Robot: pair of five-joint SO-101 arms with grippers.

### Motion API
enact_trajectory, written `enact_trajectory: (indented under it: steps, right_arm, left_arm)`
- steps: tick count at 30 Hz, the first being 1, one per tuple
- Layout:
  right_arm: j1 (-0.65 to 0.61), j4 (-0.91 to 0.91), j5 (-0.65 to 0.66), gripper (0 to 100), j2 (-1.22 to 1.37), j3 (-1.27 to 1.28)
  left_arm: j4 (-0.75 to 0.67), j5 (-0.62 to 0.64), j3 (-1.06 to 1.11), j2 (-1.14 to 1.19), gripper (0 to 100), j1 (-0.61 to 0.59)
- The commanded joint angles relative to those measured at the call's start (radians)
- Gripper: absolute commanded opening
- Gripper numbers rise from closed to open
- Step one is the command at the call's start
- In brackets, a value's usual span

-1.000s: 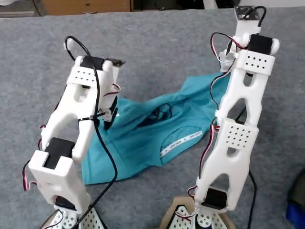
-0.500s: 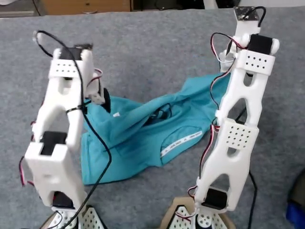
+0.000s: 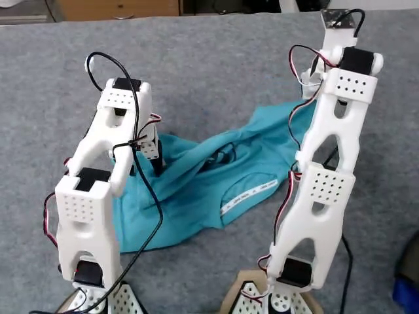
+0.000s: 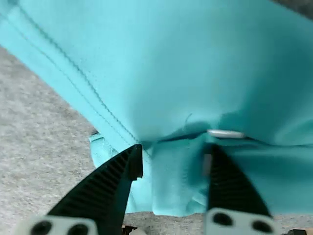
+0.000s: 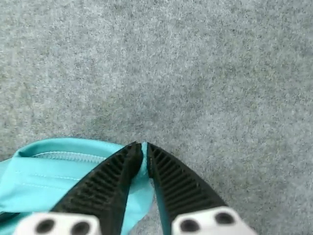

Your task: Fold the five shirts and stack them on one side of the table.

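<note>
Well, the teal shirt [image 3: 196,196] lies crumpled and unfolded in the middle of the grey table cover [image 3: 216,59], stretched slantwise from near the left arm [image 3: 98,157] up toward the right arm [image 3: 330,163]. It is ridged with loose folds, with a white label strip [image 3: 252,191] and a dark print [image 3: 219,156] showing near its middle. My left gripper [image 4: 171,156] sits low over the shirt's [image 4: 195,73] left part, its black jaws spread apart with a bunched ridge of cloth between them, not pinched. My right gripper [image 5: 144,149] is closed tight on a thin edge of the shirt [image 5: 44,171] at its far right end, well above the bare cover. From the high view the right arm hides that corner, and the left arm covers part of the near left side. A wooden cabinet [image 3: 118,8] stands beyond the table, and a blue object [image 3: 409,288] sits at the near right corner. I count one shirt and two arms.
</note>
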Motion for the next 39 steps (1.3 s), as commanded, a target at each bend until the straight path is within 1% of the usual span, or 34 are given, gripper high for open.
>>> enact_trajectory:
  steps: [1, 3, 6, 8, 10, 18, 21, 25, 32, 39]
  right_arm:
    - [-0.01, 0.015, 0.008, 0.5, -0.096, 0.002]
    - [-0.01, 0.015, 0.008, 0.5, -0.096, 0.002]
    - [-0.01, 0.015, 0.008, 0.5, -0.096, 0.002]
    - [-0.01, 0.015, 0.008, 0.5, -0.097, 0.002]
    - [-0.01, 0.015, 0.008, 0.5, -0.097, 0.002]
    - [-0.01, 0.015, 0.005, 0.5, -0.099, -0.001]
    - [-0.01, 0.015, 0.005, 0.5, -0.099, -0.001]
    - [-0.01, 0.015, 0.008, 0.5, -0.097, 0.001]
    - [-0.01, 0.015, 0.008, 0.5, -0.096, 0.001]
    - [-0.01, 0.015, 0.008, 0.5, -0.096, 0.002]
  left_arm:
    - [-0.006, -0.003, -0.058, -0.001, 1, 0.014]
    - [-0.005, 0.006, -0.061, -0.001, 3, 0.006]
    - [-0.006, 0.006, -0.081, -0.01, 2, 0.008]
    - [-0.003, 0.008, -0.133, -0.01, 2, 0.011]
    - [-0.003, 0.021, -0.236, -0.01, 2, 0.006]
    - [0.002, 0.123, -0.793, -0.004, 2, 0.008]
    - [0.005, 0.138, -0.901, -0.001, 2, 0.011]
    - [0.051, 0.141, -0.855, 0.001, 2, 0.012]
    - [0.061, 0.14, -0.453, 0.002, 2, 0.038]
    - [0.058, 0.141, -0.199, 0.002, 2, 0.132]
